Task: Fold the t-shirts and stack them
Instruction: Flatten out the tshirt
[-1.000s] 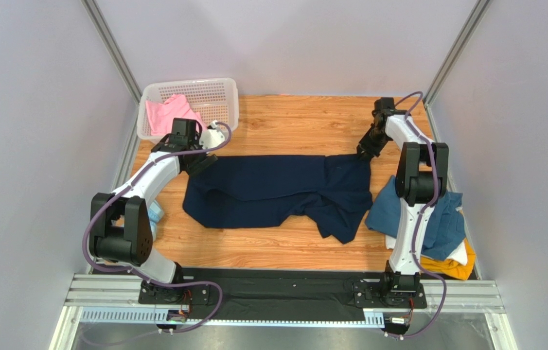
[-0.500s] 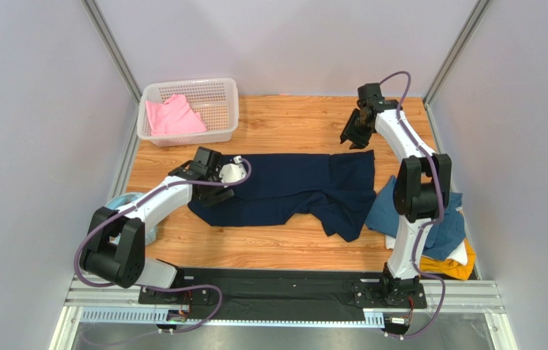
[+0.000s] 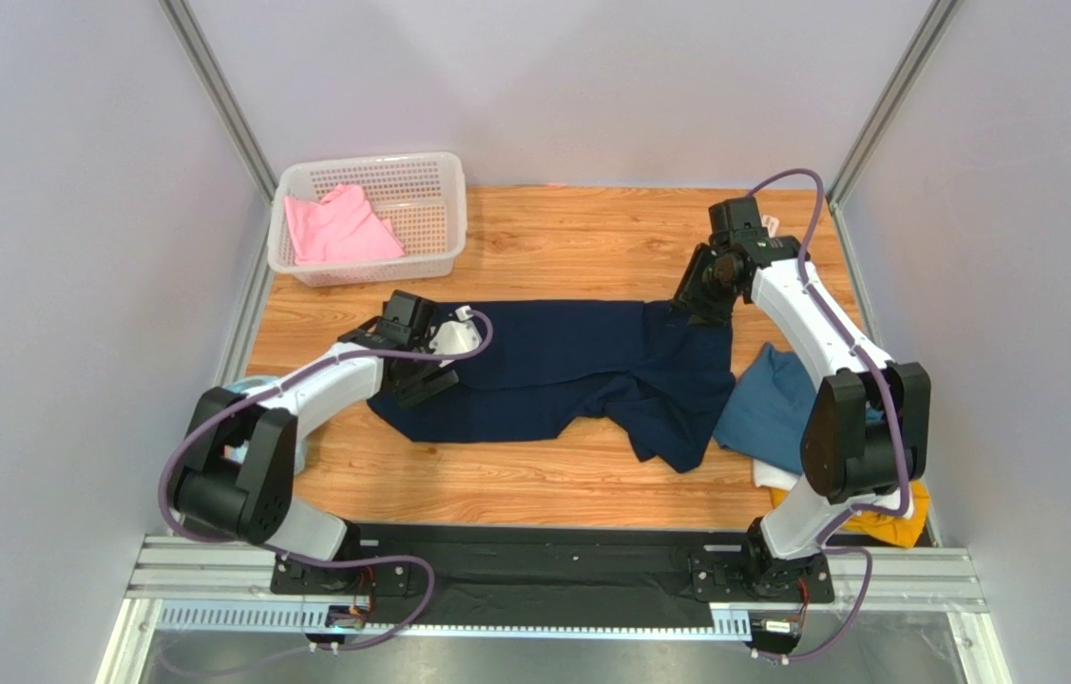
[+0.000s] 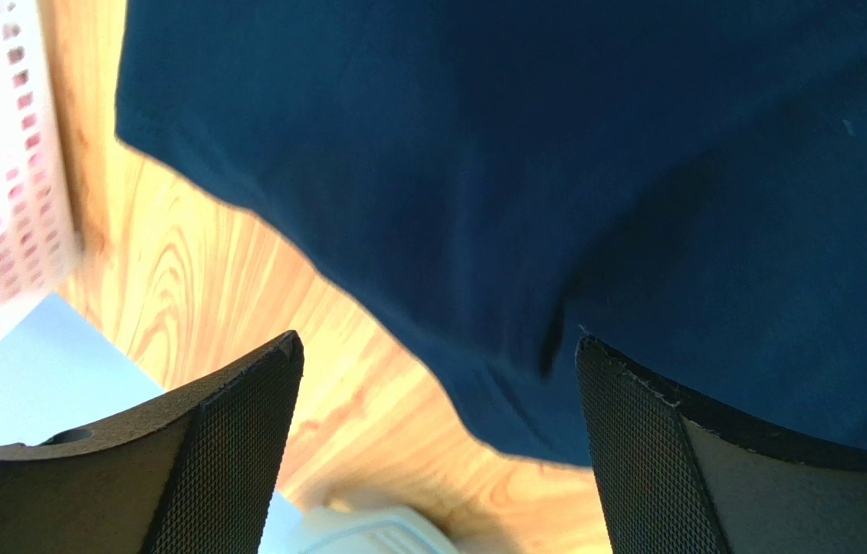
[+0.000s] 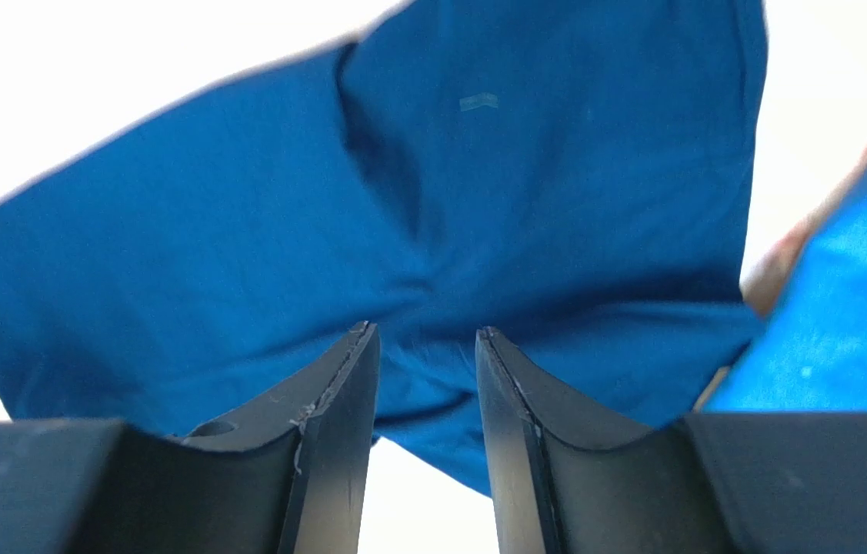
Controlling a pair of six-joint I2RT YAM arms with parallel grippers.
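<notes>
Jaws wide apart, the left gripper (image 4: 436, 346) hovers over the left edge of the navy shirt (image 3: 570, 364), which stretches lengthwise rightward to the right gripper (image 5: 426, 335), jaws narrowly parted on nothing at its far-right corner; each arm is nearest its own end.

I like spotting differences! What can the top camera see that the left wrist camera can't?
Only the top camera shows the pink shirt, the right arm and the pile of shirts on the right. Only the left wrist camera shows the bumpy pads on the left hand, spread wide. Both show the navy shirt and wooden table.
</notes>
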